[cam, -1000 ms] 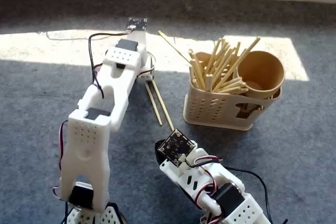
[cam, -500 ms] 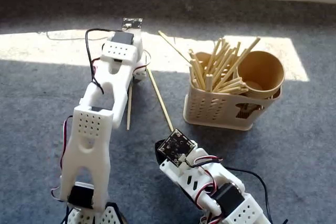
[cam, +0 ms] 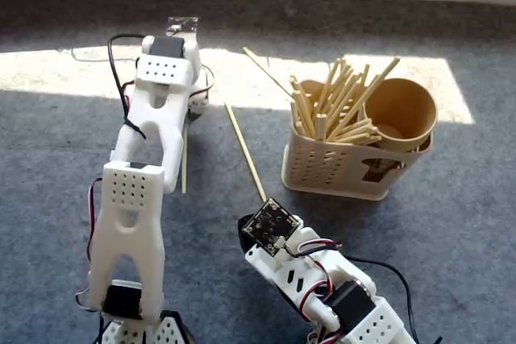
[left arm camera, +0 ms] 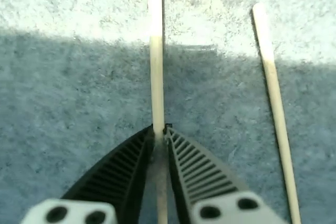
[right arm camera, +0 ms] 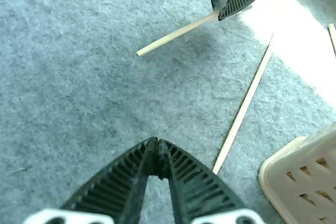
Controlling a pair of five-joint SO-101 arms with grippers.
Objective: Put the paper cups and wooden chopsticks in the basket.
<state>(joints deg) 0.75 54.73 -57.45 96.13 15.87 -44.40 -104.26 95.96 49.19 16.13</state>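
The left gripper (left arm camera: 160,129) is closed on one chopstick (left arm camera: 156,66), whose long axis runs toward the arm bases. The basket (cam: 322,171) (a paper cup (cam: 401,110) already inside) stands to its right, well apart. The other chopstick (cam: 244,151) lies on the carpet (cam: 64,167) between them, its near end nearer the right gripper (right arm camera: 156,163), closed and empty

The high view looks steeply down from behind the arm bases, taking in the whole worktop (cam: 451,223) and the basket (cam: 339,171). The left wrist view sits just behind the left hand (left arm camera: 159,129), close to the surface. The right wrist view looks past the right hand (right arm camera: 157,163) from farther off. All three share the loose chopstick (cam: 245,151). The right wrist view also catches the left hand's gripped chopstick (right arm camera: 176,34).
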